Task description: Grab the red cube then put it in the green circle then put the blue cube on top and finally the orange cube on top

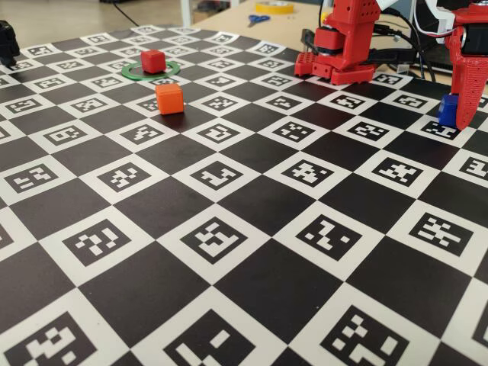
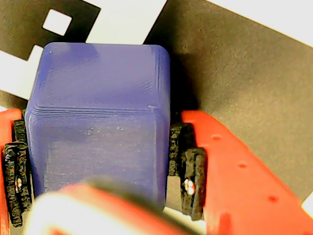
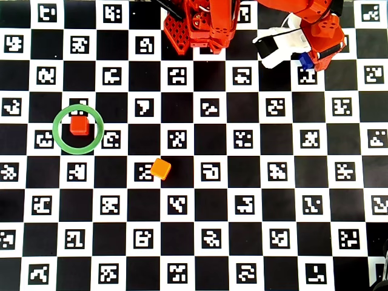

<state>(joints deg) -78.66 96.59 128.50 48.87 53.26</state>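
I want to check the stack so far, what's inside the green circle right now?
Only the red cube sits inside the green circle, with nothing on top of it. The board beneath the cube is covered. The orange cube lies outside.

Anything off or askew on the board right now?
Nothing stands out. The red cube sits upright inside the green circle, slightly off-centre. The orange cube rests alone on the checkerboard, rotated against the squares. The gripper holds the blue cube squarely between its pads.
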